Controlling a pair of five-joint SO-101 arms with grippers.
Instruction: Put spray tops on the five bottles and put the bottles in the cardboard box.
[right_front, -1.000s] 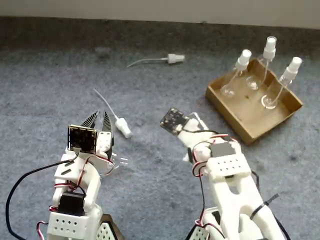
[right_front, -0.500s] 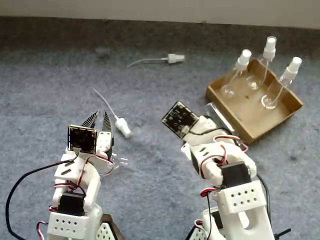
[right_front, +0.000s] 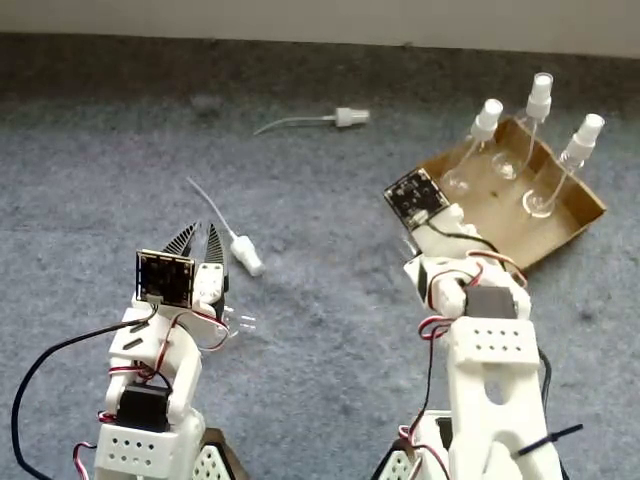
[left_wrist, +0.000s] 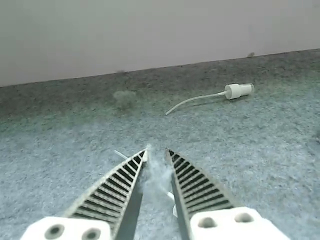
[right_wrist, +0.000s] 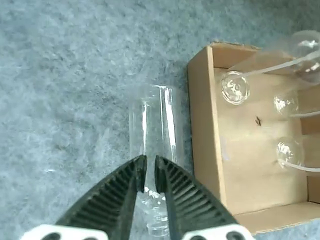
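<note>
A small gap is seen between the fingers of the left gripper (right_front: 201, 232). A spray top (right_front: 245, 255) lies just beside them on the grey carpet. A clear bottle (right_wrist: 152, 125) lies below the right gripper (right_wrist: 150, 160), next to the cardboard box (right_wrist: 200, 125). No top is seen on it, so it should probably be held steady outside the box while a tube is slid in slowly. Another spray top (left_wrist: 239, 90) lies far off.

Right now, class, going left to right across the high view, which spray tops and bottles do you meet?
Near spray top, far spray top, left capped bottle, middle capped bottle, right capped bottle, all three in the cardboard box.
</note>
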